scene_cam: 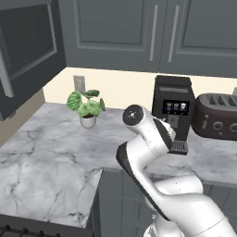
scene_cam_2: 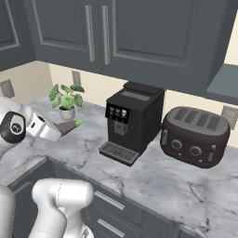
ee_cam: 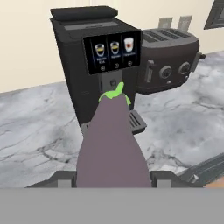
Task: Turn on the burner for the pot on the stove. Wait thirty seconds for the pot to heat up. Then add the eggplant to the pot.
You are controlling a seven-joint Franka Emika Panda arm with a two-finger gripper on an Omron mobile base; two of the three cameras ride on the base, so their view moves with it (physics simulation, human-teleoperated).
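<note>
My gripper (ee_cam: 111,179) is shut on the eggplant (ee_cam: 111,144), a long purple fruit with a green stem that points away from the hand toward the coffee machine. From the right base view the eggplant (scene_cam_2: 69,126) sticks out of the gripper (scene_cam_2: 56,131) above the marble counter, left of the coffee machine. A black grated corner of the stove (scene_cam: 23,230) shows at the bottom left of the left base view. The pot and the burner are out of view.
A black coffee machine (scene_cam_2: 132,118) stands on the marble counter (scene_cam_2: 186,186), with a dark toaster (scene_cam_2: 195,135) to its right. A small potted plant (scene_cam: 87,107) sits near the back wall. Dark cabinets (scene_cam_2: 121,37) hang overhead.
</note>
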